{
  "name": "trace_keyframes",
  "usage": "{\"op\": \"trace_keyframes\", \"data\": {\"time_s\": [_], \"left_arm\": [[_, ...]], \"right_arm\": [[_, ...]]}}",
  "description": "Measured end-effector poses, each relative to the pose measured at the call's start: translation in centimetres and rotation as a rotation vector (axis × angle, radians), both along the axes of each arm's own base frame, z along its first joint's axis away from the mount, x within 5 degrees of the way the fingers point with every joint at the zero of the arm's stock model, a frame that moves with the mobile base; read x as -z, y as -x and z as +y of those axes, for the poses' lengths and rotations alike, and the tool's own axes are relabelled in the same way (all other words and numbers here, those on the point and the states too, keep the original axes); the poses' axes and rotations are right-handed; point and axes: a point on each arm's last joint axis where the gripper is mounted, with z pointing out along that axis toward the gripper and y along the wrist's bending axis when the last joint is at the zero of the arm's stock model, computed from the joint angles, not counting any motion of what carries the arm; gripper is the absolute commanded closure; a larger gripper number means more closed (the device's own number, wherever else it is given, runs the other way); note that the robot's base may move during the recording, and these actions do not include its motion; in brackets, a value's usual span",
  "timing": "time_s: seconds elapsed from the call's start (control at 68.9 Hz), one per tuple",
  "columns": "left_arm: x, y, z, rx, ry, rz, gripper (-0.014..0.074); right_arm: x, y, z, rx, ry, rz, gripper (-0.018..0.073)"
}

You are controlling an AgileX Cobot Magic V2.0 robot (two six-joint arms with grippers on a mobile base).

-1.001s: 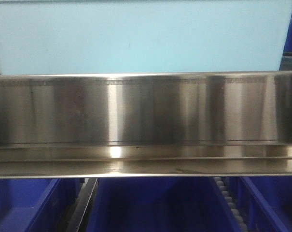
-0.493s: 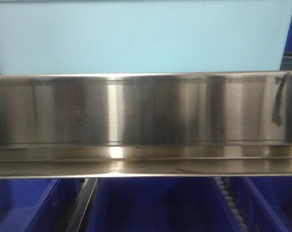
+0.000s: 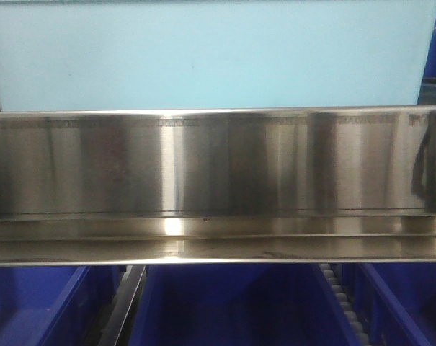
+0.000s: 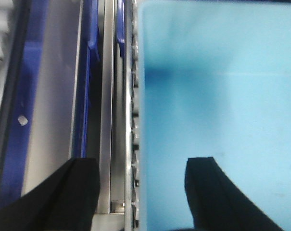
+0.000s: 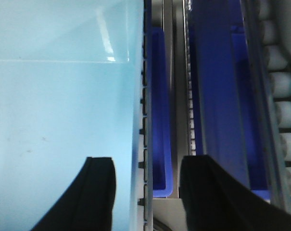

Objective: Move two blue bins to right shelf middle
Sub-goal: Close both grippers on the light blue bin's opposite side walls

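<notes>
Sky-blue bin (image 3: 203, 54) sits unmoved at 12 o'clock behind the shelf's steel rail (image 3: 203, 162), a dark reflection (image 3: 421, 162) growing at 3 o'clock suggesting arm motion, with left end effector (image 4: 140, 197) and right end effector (image 5: 147, 197) spread wide astride its walls.

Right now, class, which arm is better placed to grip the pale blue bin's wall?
Neither clearly: it looks even. The left gripper straddles the pale blue bin at its left wall, jaws open; the right gripper straddles its right wall likewise. Probably both close together.
</notes>
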Motion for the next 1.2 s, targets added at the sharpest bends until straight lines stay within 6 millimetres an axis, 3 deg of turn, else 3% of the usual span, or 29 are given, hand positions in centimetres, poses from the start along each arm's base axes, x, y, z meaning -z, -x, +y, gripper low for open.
{"op": "trace_keyframes", "data": {"time_s": [0.348,0.682,1.204], "left_arm": [[2.2,-1.1,-0.5,-0.003,-0.041,0.094,0.0307],[3.0,-1.5,-0.7,0.000,-0.055,0.126,0.0333],[3.1,-1.3,-0.6,-0.006,-0.065,0.149,0.0333]], "right_arm": [[2.5,-1.6,1.0,0.000,0.021,0.076,0.0357],[4.3,-1.5,1.0,0.013,0.038,0.137,0.0357],[4.5,-1.5,1.1,0.015,0.037,0.148,0.0357]]}}
